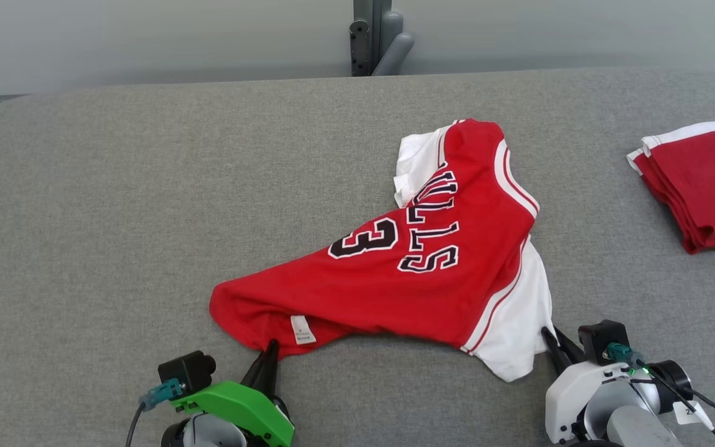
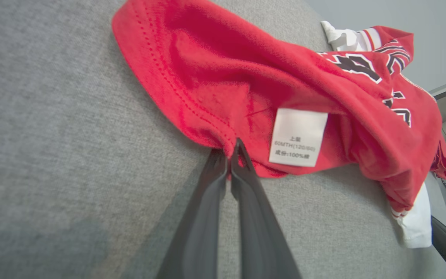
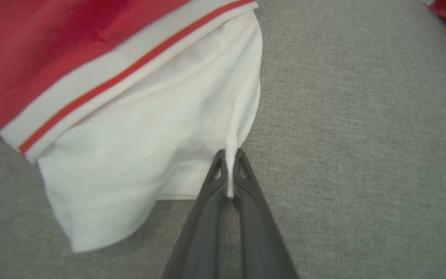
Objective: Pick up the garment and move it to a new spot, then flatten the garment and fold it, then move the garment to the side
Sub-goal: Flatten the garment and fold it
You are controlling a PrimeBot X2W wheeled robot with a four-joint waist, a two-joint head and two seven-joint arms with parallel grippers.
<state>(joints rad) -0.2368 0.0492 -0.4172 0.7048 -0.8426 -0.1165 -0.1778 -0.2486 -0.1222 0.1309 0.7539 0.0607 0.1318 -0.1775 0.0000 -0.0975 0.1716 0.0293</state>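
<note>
The jersey (image 1: 432, 273) lay around the middle of the table, with wide bare cloth to its left. A folded red pile (image 1: 705, 186) sat far right, well apart. The left gripper (image 1: 270, 346) clamped the red hem beside a tag (image 2: 297, 136) reading "100%". The right gripper (image 1: 545, 332) clamped the white sleeve. The lettering read "ULLS" and "3".

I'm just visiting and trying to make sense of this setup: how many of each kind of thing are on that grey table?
Garments: 2, the red-and-white jersey and the folded red garment at the right edge
End effectors: 2, the left end effector and the right end effector, each shut on the jersey's near edge
Total: 4
</note>
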